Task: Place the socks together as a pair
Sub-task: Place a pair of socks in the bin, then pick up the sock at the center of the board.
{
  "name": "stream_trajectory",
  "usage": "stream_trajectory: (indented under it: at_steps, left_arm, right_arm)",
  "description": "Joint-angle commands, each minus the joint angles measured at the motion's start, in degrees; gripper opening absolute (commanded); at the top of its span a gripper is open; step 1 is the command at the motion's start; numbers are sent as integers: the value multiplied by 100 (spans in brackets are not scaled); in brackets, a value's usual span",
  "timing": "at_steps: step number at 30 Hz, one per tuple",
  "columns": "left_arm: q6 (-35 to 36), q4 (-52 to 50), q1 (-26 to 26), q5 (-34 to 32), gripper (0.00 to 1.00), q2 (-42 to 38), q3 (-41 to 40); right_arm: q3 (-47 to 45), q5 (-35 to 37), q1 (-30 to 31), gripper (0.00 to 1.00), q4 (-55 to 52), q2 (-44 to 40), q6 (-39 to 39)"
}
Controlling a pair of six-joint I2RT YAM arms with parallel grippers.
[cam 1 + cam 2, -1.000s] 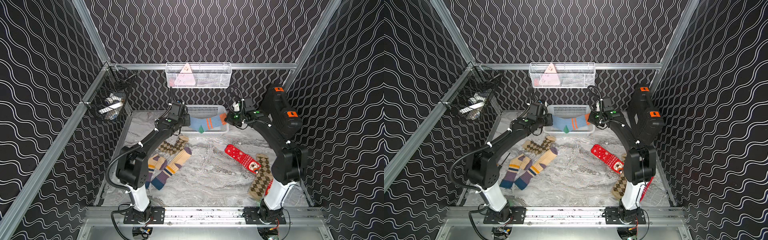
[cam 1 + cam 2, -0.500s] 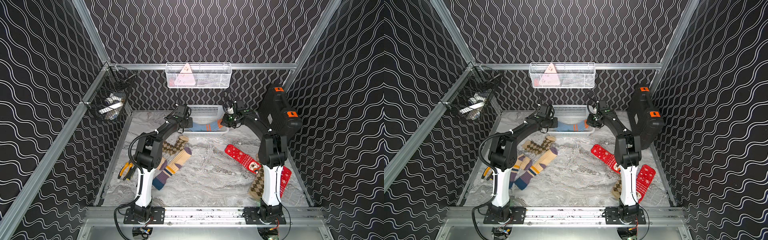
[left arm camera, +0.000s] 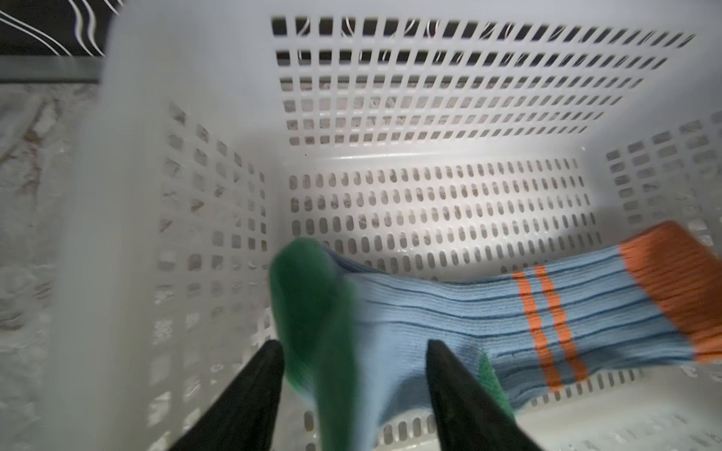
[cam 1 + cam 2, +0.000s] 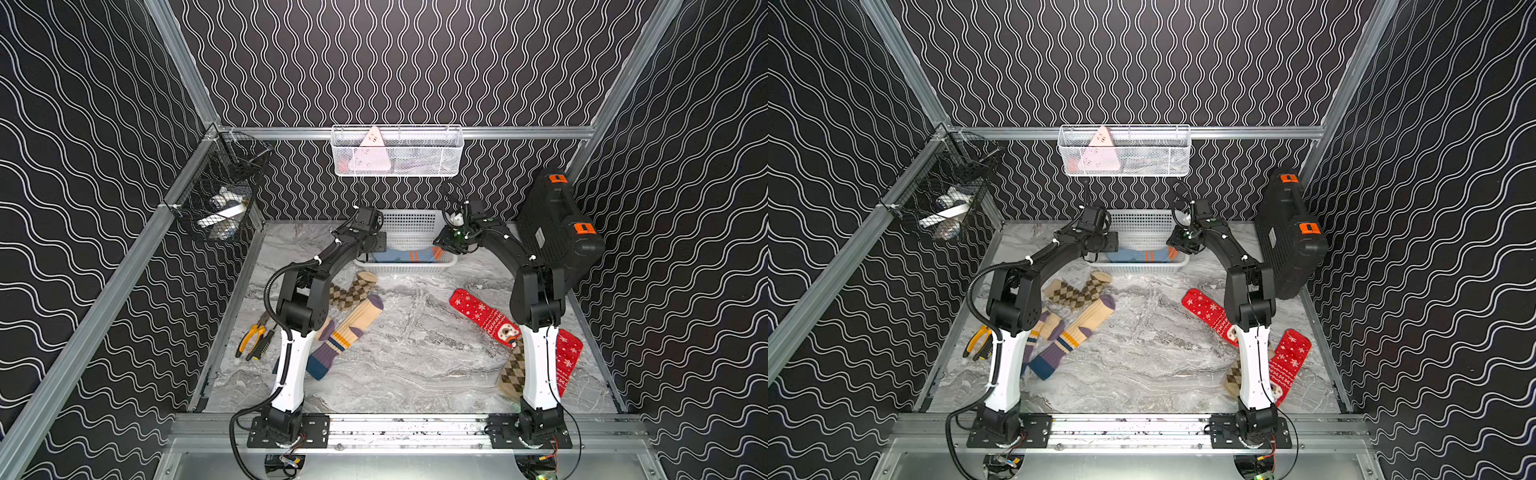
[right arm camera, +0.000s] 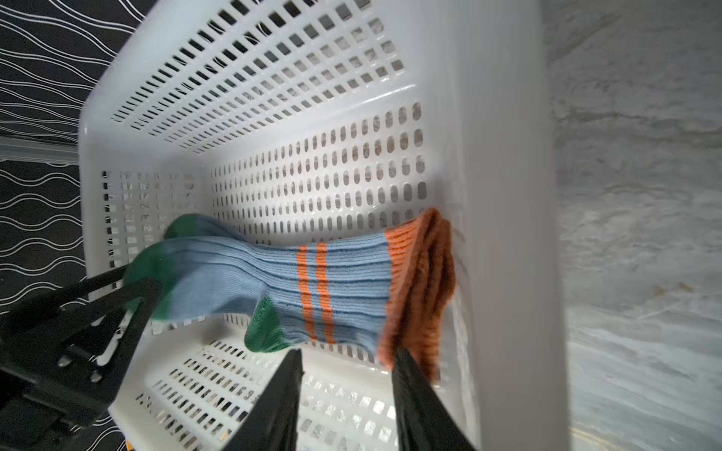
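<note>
The left gripper [image 3: 351, 345] and right gripper [image 5: 347, 351] are shown with jaws spread, one at each end of the blue socks [image 3: 508, 312]. The socks are stacked as a pair inside the white basket [image 3: 429, 117], seemingly so they lie flat.

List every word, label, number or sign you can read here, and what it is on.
No text is readable in any view.
Black case: small white label on its side, too small to read.
Pink triangular item in the white wire basket: dark marks, too small to read.
Blue socks: stripes only, no lettering.
</note>
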Motion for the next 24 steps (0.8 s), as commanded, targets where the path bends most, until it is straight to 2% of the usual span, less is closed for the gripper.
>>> stream_trajectory:
  at_steps: [1, 3, 6, 11, 15, 17, 20, 24]
  left_arm:
    - [115, 256, 9, -171, 70, -471, -233]
    - [71, 614, -21, -74, 74, -962, -690]
    - [29, 1089, -151, -174, 75, -1812, -1566]
    - [-309, 1432, -405, -556, 75, -3577, -3476]
    - [-767, 1163, -438, -640, 75, -4721, -5071]
    - [-870, 1116, -497, -568, 75, -5059, -5728]
    - [-1000, 1317, -621, -428, 75, -5261, -6503]
    - [-1018, 1591, -827, -442, 75, -4773, -6665]
  right_arm:
    - [-222, 260, -11, 50, -46, -539, -102]
    - [-574, 329, 7, 51, 39, -1058, -102]
    - [-1345, 450, 54, 52, 118, -1977, -128]
    - [-3342, 482, 178, 51, 453, -3419, 15]
    - [-4386, 679, 943, 48, 673, -4030, 56]
    - [-4616, 891, 1393, 47, 649, -4133, 90]
    - [-4917, 812, 1913, 46, 976, -4133, 360]
    - [-4925, 996, 2381, 45, 1011, -3913, 521]
